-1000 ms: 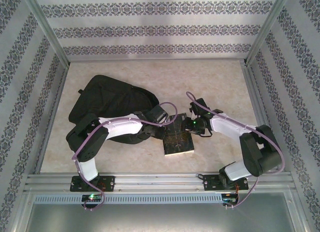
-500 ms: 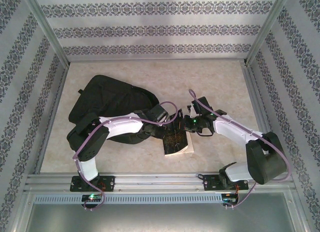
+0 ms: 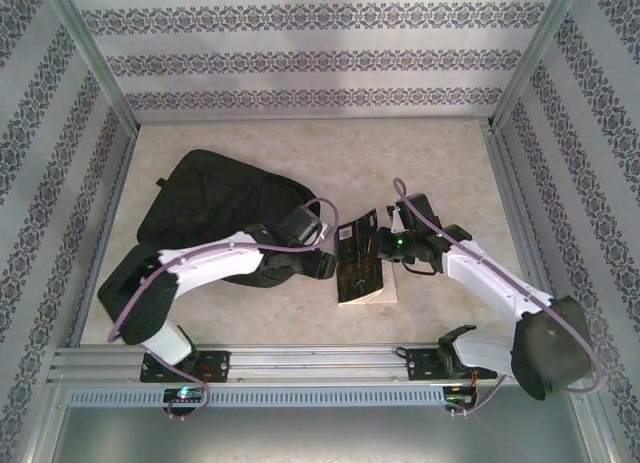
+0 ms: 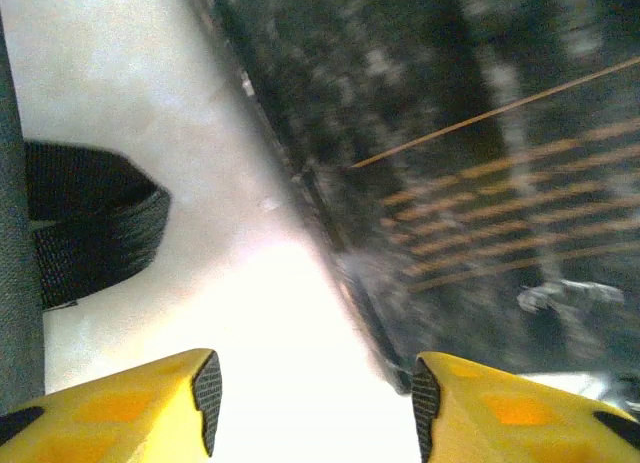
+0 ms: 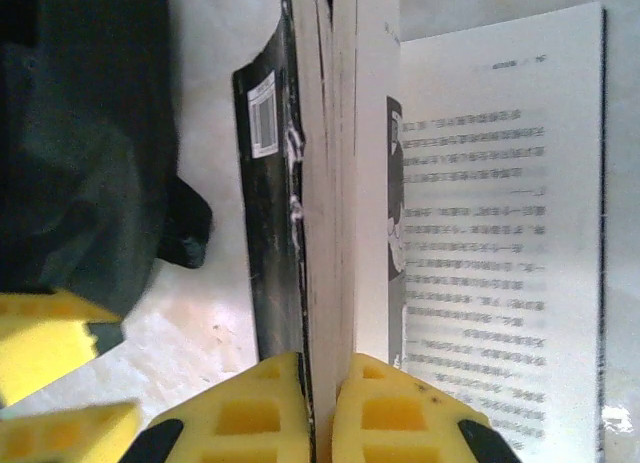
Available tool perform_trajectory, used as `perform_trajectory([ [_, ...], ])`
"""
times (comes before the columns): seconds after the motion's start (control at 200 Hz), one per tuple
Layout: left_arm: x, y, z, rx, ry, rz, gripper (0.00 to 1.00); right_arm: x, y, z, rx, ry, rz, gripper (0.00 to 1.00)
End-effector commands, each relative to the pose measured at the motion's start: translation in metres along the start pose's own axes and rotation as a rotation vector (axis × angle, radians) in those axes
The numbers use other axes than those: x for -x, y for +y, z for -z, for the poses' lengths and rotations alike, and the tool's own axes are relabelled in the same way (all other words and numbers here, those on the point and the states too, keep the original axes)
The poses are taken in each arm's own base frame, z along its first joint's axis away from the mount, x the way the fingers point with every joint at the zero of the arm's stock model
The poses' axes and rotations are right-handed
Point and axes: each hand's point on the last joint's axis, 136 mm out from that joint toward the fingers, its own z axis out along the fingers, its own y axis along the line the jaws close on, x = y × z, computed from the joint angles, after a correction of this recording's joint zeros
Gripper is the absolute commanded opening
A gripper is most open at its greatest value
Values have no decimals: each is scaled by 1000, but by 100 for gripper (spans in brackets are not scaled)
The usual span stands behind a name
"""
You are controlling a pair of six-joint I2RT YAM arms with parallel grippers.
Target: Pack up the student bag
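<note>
The student bag [image 3: 215, 203], a big black soft backpack, lies at the left of the table, also at the left edge of the right wrist view [image 5: 80, 133]. A black-covered book [image 3: 362, 268] stands partly open beside it. My right gripper [image 3: 384, 249] is shut on a block of its pages [image 5: 330, 183], with the black cover to the left and a printed page fallen open to the right. My left gripper [image 4: 312, 403] stands open with nothing between its pads, just left of the book's cover [image 4: 480, 163]. It hangs between bag and book [image 3: 325, 266].
A black bag strap [image 4: 90, 223] lies on the pale tabletop beside the left gripper. Metal frame rails [image 3: 320, 358] run along the near edge, and patterned walls close in the other three sides. Bare tabletop [image 3: 400, 163] lies behind the book.
The left gripper, shut before, has opened and the left arm has swung higher. The right gripper has closed on the book's pages and tipped the book up and rightward.
</note>
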Motion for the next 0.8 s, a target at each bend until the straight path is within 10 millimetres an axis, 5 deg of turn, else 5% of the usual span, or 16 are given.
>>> perform_trajectory([
  [0.0,23,-15,38,-46,-94,17,61,6,11,15,58,-56,27,0],
  [0.185,48,-14,80,-78,-206,63,74,20,51,57,257,-191,67,0],
  [0.435,68,-6,98,-118,-286,81,87,26,113,120,522,-279,189,0],
  [0.794,97,-56,125,-535,-398,105,90,21,162,165,833,-283,211,0],
])
